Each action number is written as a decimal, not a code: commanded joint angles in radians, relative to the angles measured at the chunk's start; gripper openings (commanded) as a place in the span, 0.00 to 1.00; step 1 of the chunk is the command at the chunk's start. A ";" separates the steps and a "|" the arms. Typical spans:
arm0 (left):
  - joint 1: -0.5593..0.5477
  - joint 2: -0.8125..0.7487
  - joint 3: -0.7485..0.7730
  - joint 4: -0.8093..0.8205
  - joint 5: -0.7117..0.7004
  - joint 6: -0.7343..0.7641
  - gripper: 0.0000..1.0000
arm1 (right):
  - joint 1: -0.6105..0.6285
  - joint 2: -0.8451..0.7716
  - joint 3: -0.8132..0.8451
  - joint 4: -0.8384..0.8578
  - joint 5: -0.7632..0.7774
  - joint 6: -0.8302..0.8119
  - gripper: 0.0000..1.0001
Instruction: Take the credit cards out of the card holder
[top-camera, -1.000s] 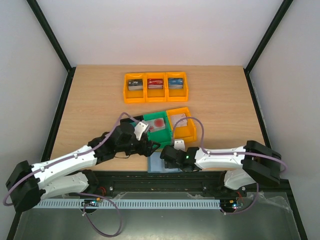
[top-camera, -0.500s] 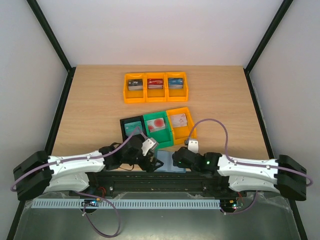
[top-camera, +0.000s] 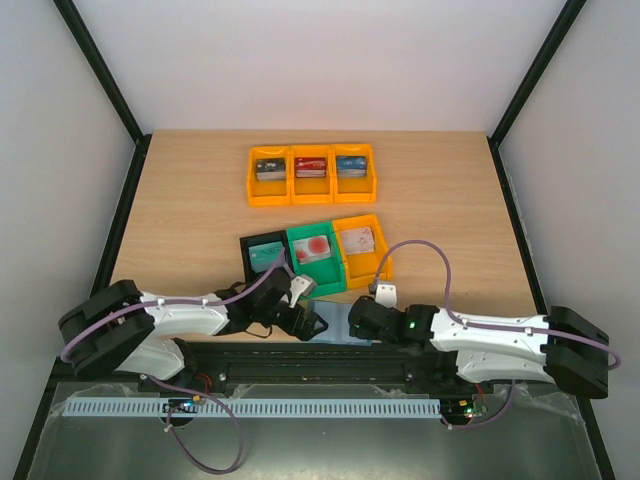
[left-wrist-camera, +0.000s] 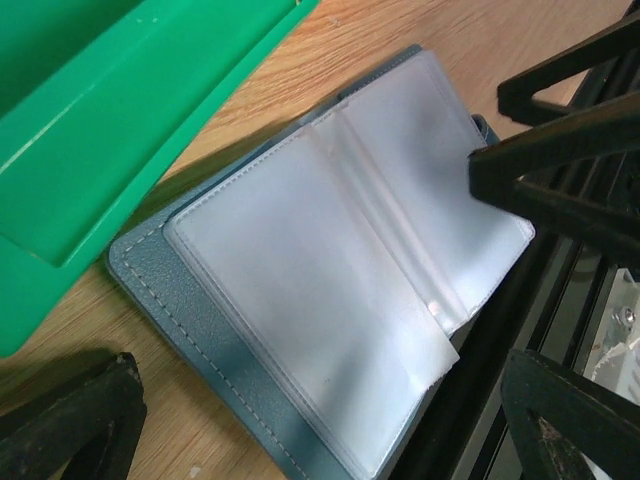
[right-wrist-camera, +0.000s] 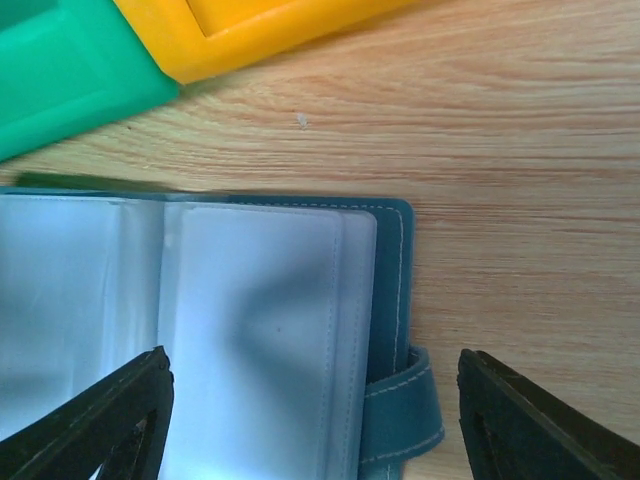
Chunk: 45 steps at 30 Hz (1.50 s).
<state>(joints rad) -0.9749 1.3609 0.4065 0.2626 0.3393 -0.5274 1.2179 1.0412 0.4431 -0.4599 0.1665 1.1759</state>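
Note:
The card holder (top-camera: 335, 322) lies open on the wood at the table's near edge, slate blue with pale clear sleeves (left-wrist-camera: 330, 290) facing up. No printed card shows in those sleeves. The credit cards I can see lie in the bins, for example one in the green bin (top-camera: 318, 248). My left gripper (top-camera: 306, 323) is open over the holder's left half (left-wrist-camera: 320, 410). My right gripper (top-camera: 358, 321) is open too, its jaws straddling the right half (right-wrist-camera: 310, 420) and the closing strap (right-wrist-camera: 405, 410). Neither holds anything.
A black bin (top-camera: 262, 262), the green bin (left-wrist-camera: 100, 130) and an orange bin (top-camera: 372, 258) stand just behind the holder, each with a card. A three-compartment orange tray (top-camera: 311, 187) with cards sits farther back. The black rail (top-camera: 320, 352) runs along the near edge.
The left gripper came down to the holder's left side, uncovering the black bin. The right arm stretched out low along the near edge, its gripper staying at the holder.

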 joint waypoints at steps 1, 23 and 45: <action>0.007 0.025 -0.015 0.006 -0.025 -0.032 0.99 | 0.005 0.047 -0.043 0.103 0.005 0.010 0.74; -0.066 0.022 -0.046 0.315 0.029 -0.053 0.03 | 0.005 -0.227 -0.088 0.147 -0.069 0.030 0.50; 0.294 -0.323 0.435 0.097 0.188 0.197 0.02 | -0.449 0.082 1.119 -0.121 -0.326 -0.809 0.67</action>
<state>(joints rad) -0.7696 1.0874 0.7799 0.3199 0.4648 -0.3187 0.9916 1.0035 1.4364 -0.5842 0.1783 0.6025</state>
